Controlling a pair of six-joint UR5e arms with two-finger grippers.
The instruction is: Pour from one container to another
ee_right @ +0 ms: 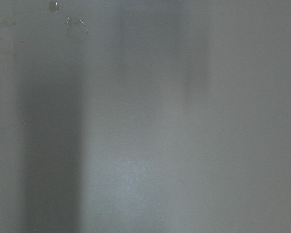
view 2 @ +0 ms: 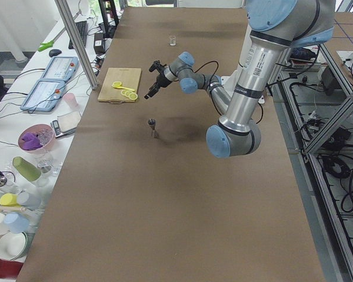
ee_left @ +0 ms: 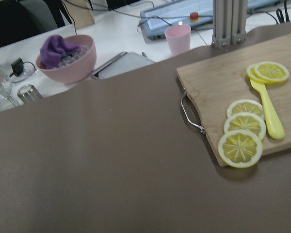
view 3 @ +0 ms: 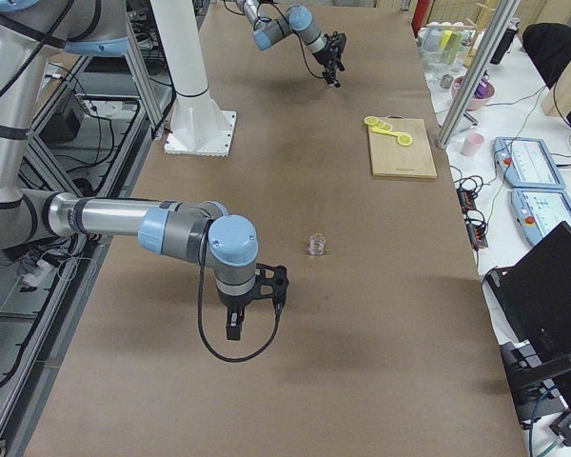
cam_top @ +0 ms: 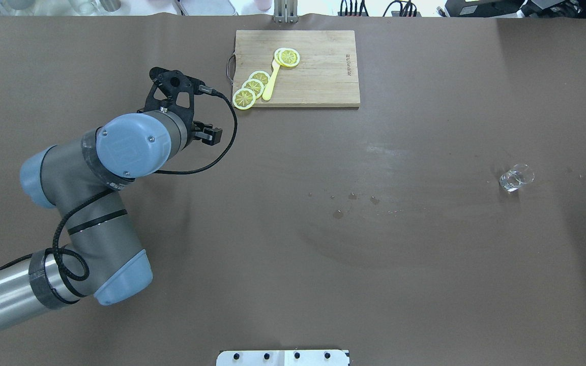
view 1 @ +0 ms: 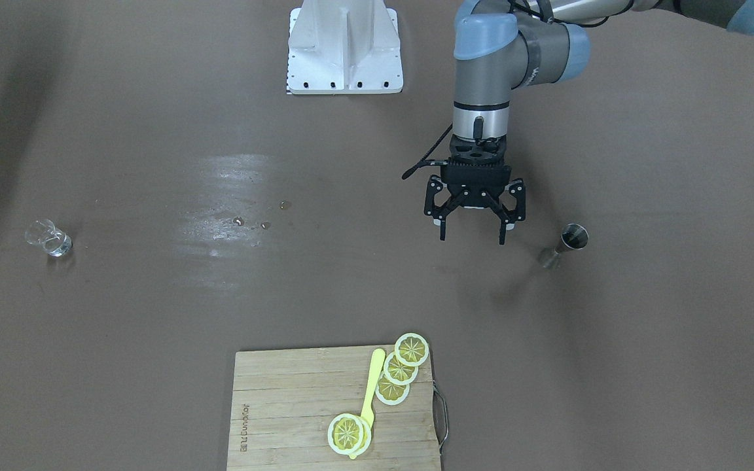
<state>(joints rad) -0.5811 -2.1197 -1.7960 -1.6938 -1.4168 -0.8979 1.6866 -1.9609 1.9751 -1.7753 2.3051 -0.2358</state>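
Wide brown desk (view 1: 122, 314). The left end effector (view 1: 472, 237) hangs above it, jaws spread wide and empty. The steel jigger (view 1: 565, 244) stands upright just off its outer side, toward the robot's left. The small glass (view 1: 50, 237) sits well apart, nearer the right end effector (view 3: 252, 303), which is also wide open.

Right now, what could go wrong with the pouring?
1. The jigger is thin and stands beside the open left gripper. A finger might knock it over instead of gripping it.
2. The glass sits far across the table, so a carried jigger could spill on the way. There are drops on the table between them.
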